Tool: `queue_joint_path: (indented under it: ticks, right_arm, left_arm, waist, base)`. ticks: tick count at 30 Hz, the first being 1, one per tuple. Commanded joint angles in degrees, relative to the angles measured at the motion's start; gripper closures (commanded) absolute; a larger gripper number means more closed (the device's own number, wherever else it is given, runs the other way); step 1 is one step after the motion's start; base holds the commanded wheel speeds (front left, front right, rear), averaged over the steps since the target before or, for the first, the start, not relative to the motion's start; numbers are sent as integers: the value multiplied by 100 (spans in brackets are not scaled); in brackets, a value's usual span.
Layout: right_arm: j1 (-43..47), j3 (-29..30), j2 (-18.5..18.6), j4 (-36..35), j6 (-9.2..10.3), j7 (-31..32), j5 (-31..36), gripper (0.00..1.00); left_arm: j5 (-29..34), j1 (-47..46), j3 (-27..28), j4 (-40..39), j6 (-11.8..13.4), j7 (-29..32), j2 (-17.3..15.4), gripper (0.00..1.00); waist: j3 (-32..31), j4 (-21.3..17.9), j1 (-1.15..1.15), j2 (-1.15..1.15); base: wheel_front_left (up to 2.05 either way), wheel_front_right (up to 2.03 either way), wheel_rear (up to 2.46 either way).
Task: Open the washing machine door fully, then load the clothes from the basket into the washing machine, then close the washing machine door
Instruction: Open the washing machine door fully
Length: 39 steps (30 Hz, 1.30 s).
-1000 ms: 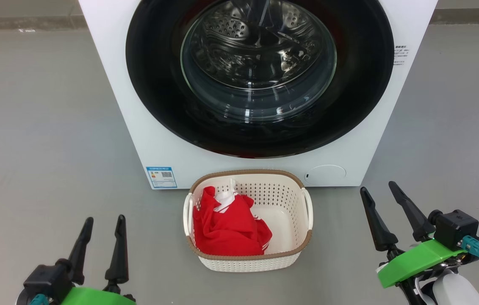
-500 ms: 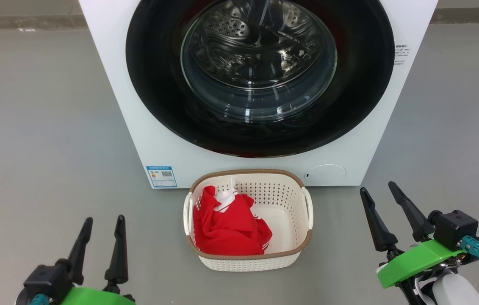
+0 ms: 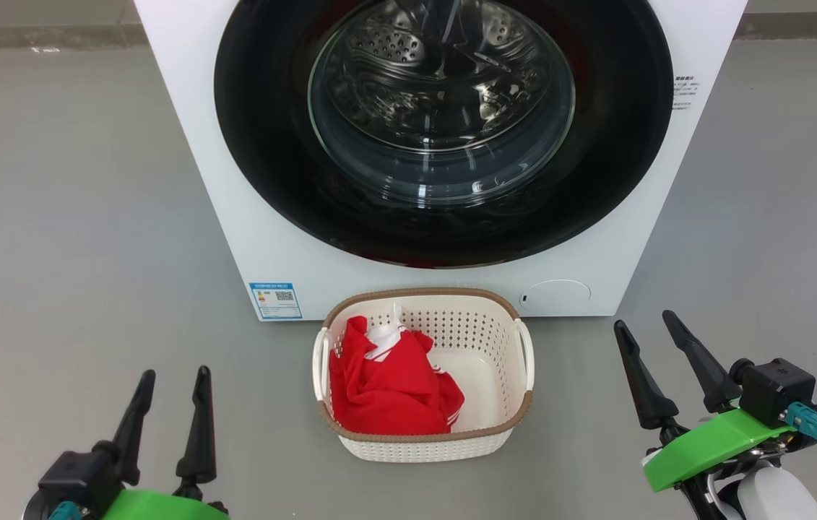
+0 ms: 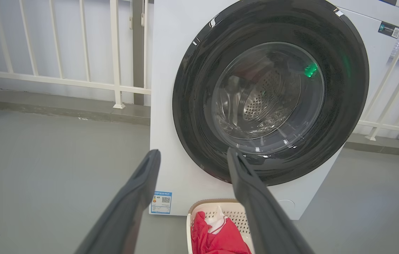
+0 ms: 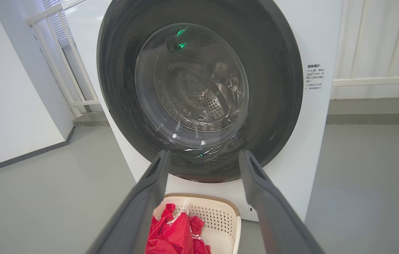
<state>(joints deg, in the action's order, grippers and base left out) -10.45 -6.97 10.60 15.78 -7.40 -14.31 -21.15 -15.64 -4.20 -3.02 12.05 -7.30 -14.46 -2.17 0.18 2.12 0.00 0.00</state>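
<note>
The white washing machine (image 3: 271,245) stands ahead with its round glossy black door (image 3: 617,137) shut flat against the front; the steel drum shows through the glass bowl (image 3: 441,101). On the floor before it sits the cream basket (image 3: 509,426) with red clothes (image 3: 386,386) heaped in its left half. My left gripper (image 3: 173,375) hovers open at the lower left, apart from the basket. At the lower right my right gripper (image 3: 645,321) stands open too, nothing between its fingers. Both wrist views face the door (image 4: 192,88) (image 5: 277,70) and the basket (image 4: 199,206) (image 5: 225,213).
Grey floor (image 3: 54,217) spreads on both sides of the machine. A white railing (image 4: 79,83) on a kerb runs behind it. A white wall (image 5: 8,106) stands to one side. A blue energy sticker (image 3: 276,300) and a round filter cap (image 3: 556,297) mark the machine's lower front.
My left gripper has shifted very slightly to the left in the head view. Everything else stands as before.
</note>
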Motion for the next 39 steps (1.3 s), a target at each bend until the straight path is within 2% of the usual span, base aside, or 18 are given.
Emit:
queue_joint_path:
  ticks: [1, 13, 30, 39]
  right_arm:
    - [-164, -131, 22, -120, -9, -69, 40, 0]
    - [-177, -127, 26, -117, -9, -69, 25, 0]
    - [-207, -150, 53, -84, -9, -69, -23, 0]
    - [-213, -190, 79, -59, -9, -69, -49, 0]
  left_arm:
    - [84, -228, 191, -163, 1, -54, -71, 0]
    - [213, -229, 174, -172, 38, -54, -71, 0]
    - [8, -228, 135, -200, 55, -54, -71, 0]
    - [7, -211, 104, -155, 49, -54, -71, 0]
  waist:
    - [3, -3, 0, 0]
    - [9, -20, 0, 0]
    - [7, -16, 0, 0]
    - [-30, -8, 0, 0]
  base:
    - [0, 0, 0]
    - [28, 28, -57]
    - [106, 106, -211]
    - [45, 45, -90]
